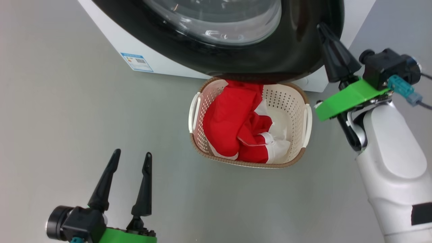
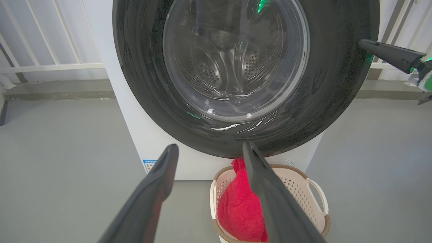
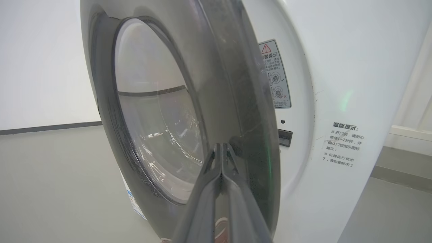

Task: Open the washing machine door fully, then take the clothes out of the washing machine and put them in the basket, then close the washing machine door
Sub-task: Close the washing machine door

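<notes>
Right end effector [image 3: 221, 146], tips together, at washing machine door [image 3: 233, 84]; sticker [image 3: 275, 74] behind.

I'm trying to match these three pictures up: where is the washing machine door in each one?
Head view: washing machine door across the top.
Left wrist view: upper middle, face-on.
Right wrist view: centre-left, seen obliquely.
Shared landmark: shut right gripper at its rim.
</notes>
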